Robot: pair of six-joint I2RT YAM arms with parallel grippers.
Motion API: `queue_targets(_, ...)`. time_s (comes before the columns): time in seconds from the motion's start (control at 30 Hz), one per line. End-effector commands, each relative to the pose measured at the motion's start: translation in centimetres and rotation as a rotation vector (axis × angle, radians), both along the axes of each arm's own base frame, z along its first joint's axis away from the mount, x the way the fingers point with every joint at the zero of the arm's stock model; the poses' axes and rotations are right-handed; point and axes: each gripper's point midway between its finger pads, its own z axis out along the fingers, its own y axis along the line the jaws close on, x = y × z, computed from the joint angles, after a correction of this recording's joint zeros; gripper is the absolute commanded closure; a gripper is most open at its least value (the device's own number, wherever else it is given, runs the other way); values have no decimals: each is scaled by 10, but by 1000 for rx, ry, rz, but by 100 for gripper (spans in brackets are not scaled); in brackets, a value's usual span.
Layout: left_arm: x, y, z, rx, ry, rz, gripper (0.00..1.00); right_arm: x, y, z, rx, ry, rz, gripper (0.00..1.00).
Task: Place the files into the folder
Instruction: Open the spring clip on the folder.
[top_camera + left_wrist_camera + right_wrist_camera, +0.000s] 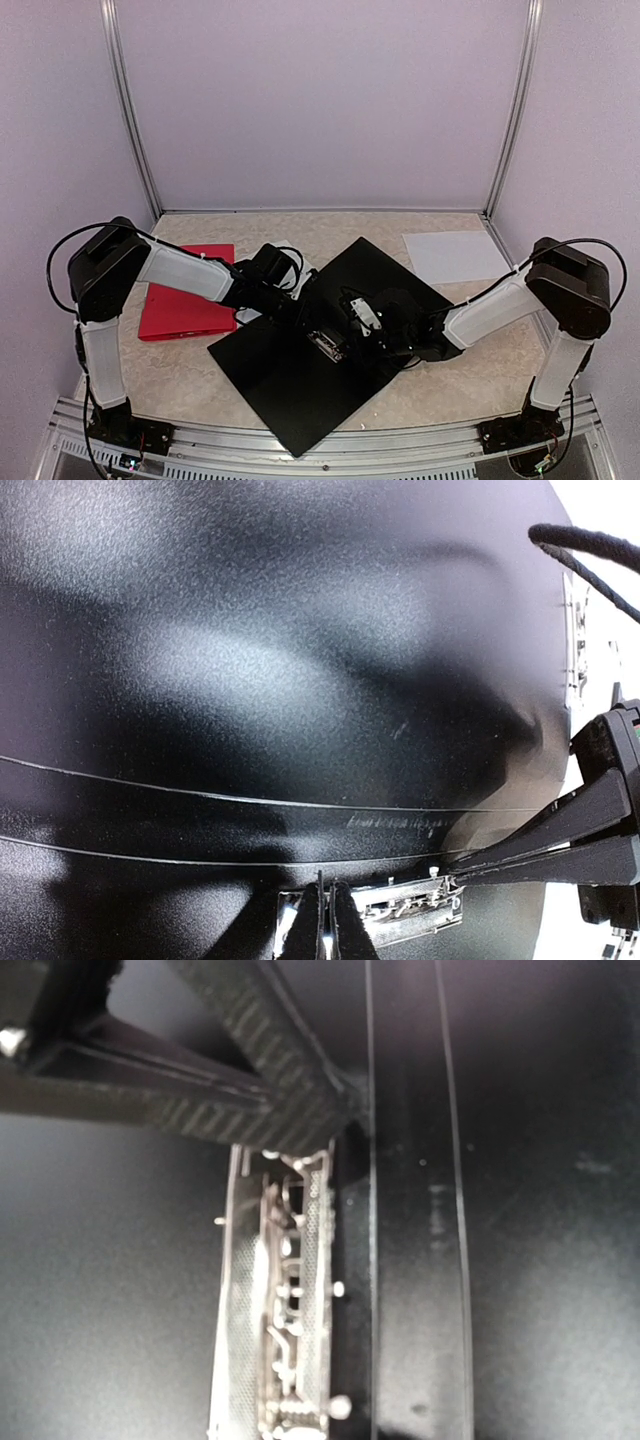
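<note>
Left gripper (325, 925): pinched shut, empty, tips at one end of the metal clip (410, 910), probably to work it.
Right gripper (480, 865): likewise shut and empty, at the clip's other end.
Black folder (290, 390): spread open flat, ready for loading.
Paper sheet (455, 255): on the table (200, 370), far right, apart from the folder.

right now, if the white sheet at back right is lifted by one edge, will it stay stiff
Probably flops: the white sheet looks like one thin page lying flat on the table. Likely light, and may slide if pushed, no edge raised.
</note>
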Motion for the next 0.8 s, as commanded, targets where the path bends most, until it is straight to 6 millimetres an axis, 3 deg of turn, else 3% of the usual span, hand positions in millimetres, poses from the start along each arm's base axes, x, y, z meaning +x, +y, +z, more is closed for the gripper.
queue_targets(0.0, -49, 50, -62, 261, 155, -10, 100, -39, -63, -85, -315, 220, -38, 100)
queue_targets(0.4, -60, 50, -51, 263, 154, -28, 100, -36, -74, -97, -381, 252, -110, 100)
queue_targets(0.77, -50, 32, -19, 218, 97, -43, 100, -33, -69, -91, -366, 236, -103, 100)
